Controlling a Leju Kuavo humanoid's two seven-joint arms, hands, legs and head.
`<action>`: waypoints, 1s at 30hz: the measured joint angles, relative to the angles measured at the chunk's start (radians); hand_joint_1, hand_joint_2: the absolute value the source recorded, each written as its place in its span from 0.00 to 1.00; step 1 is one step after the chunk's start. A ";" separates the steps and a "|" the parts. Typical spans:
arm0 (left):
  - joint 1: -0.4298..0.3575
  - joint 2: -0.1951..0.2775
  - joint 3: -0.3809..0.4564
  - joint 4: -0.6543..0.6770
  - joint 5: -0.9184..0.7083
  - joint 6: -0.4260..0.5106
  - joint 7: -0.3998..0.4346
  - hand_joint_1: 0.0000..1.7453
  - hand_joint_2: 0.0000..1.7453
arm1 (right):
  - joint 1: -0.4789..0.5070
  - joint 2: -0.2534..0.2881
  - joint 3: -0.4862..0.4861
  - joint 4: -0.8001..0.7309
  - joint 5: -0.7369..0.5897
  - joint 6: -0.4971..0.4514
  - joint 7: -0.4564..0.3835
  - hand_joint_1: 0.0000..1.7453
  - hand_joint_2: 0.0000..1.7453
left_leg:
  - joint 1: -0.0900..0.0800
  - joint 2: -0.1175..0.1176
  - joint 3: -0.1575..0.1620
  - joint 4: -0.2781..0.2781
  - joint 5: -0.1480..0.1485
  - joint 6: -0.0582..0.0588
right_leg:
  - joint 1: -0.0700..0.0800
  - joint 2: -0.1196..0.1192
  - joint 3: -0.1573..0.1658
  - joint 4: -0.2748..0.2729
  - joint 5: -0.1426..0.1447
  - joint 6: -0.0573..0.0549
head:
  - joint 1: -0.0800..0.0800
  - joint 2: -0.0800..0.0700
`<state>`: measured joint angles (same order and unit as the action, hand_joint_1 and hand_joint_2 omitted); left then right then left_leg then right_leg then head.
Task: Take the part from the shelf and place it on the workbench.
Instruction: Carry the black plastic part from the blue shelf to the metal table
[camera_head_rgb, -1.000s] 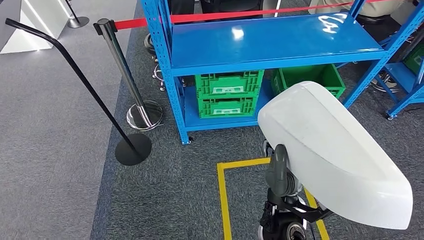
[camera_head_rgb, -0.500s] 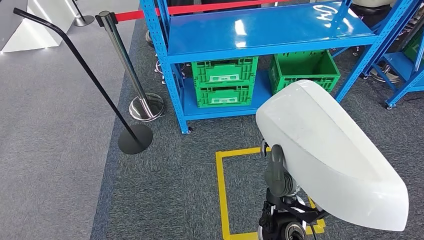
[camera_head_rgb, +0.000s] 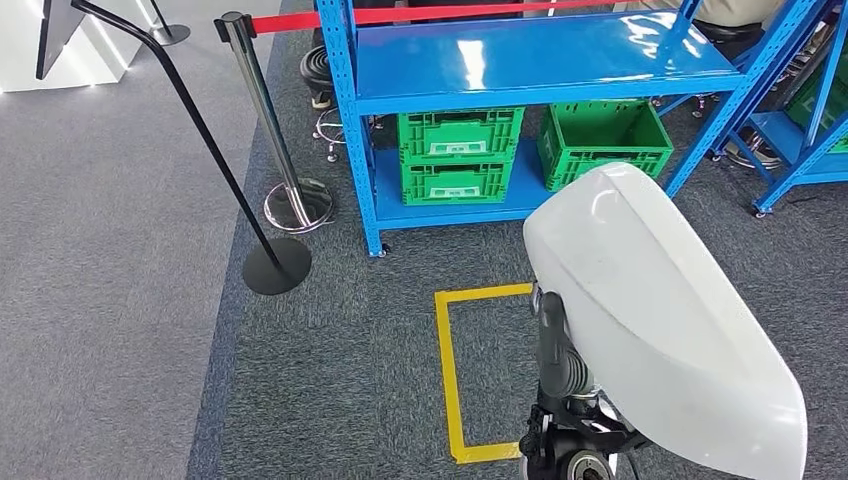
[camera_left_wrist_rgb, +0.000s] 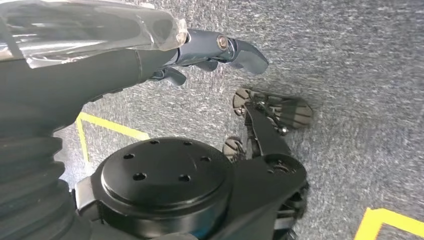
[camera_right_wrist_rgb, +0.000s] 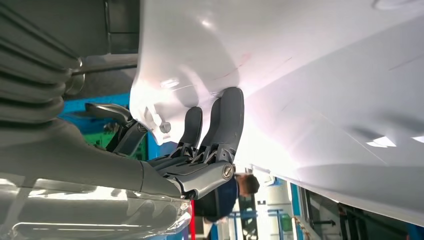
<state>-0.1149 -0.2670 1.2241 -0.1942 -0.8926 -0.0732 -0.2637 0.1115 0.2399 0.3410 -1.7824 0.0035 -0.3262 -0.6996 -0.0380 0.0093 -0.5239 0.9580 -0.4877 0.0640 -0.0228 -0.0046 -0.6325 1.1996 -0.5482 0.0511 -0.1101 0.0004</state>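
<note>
While the right hand (camera_right_wrist_rgb: 200, 150) holds the big white part (camera_head_rgb: 650, 320) up in front of the robot's body, the part hangs over the grey carpet (camera_head_rgb: 120, 300), well off the blue shelf (camera_head_rgb: 530, 55). From the right wrist view, dark fingers (camera_right_wrist_rgb: 227, 117) press flat against the white shell's inner surface, with the edge of the part caught between them and the thumb side. From the head view, a grey finger (camera_head_rgb: 553, 340) lies upright against the part's left edge; whose hand it belongs to, cannot tell for sure.

Left hand (camera_left_wrist_rgb: 215, 50) hangs low over the carpet, fingers loosely curled and apart, holding nothing.

Containers: two green crates (camera_head_rgb: 458, 155) stacked on the bottom level of the blue shelf, left side, lower one with a white label on its front; contents hidden, cannot tell. Just beside them to the right, a third green crate (camera_head_rgb: 605, 140), open-topped, and its inside looks bare as far as visible. Middle shelf board is shiny blue with light reflections on it.

Yellow tape outline (camera_head_rgb: 450, 370) on the carpet just in front of the shelf, partly covered by the white part. Left of the shelf, a chrome barrier post (camera_head_rgb: 265, 120) with a red belt (camera_head_rgb: 290, 20) running behind the shelf, and a black bent stand (camera_head_rgb: 220, 170) on a round black base. Another blue rack (camera_head_rgb: 810, 130) at the far right. A person in dark clothes (camera_right_wrist_rgb: 225, 195) shows beyond the hand in the right wrist view.
</note>
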 joint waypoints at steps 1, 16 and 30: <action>0.000 -0.001 0.000 0.000 0.000 0.000 0.000 0.00 1.00 | 0.000 -0.001 0.003 -0.002 0.008 -0.011 0.000 1.00 0.00 | -0.001 0.000 -0.009 0.012 -0.001 -0.001 | 0.002 0.000 0.047 -0.069 0.012 -0.007 | 0.000 0.000; 0.004 -0.002 -0.002 0.000 -0.012 0.000 -0.008 0.00 1.00 | -0.004 -0.016 0.035 0.003 0.049 -0.103 0.000 1.00 0.00 | 0.046 -0.025 -0.069 0.176 -0.064 -0.070 | -0.026 0.016 0.067 -0.175 0.064 -0.027 | -0.005 0.000; 0.005 0.003 -0.004 0.000 -0.021 0.000 -0.012 0.00 1.00 | -0.006 -0.034 0.050 0.002 0.064 -0.144 0.001 1.00 0.00 | 0.026 0.037 0.001 -0.006 0.012 -0.023 | -0.021 0.009 -0.027 0.026 -0.012 0.012 | 0.005 0.000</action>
<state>-0.1103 -0.2639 1.2202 -0.1945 -0.9139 -0.0729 -0.2758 0.1052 0.2063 0.3909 -1.7804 0.0675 -0.4705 -0.6990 -0.0123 0.0462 -0.5226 0.9515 -0.4755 0.0413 -0.0441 0.0041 -0.6597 1.2253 -0.5601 0.0631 -0.1051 0.0004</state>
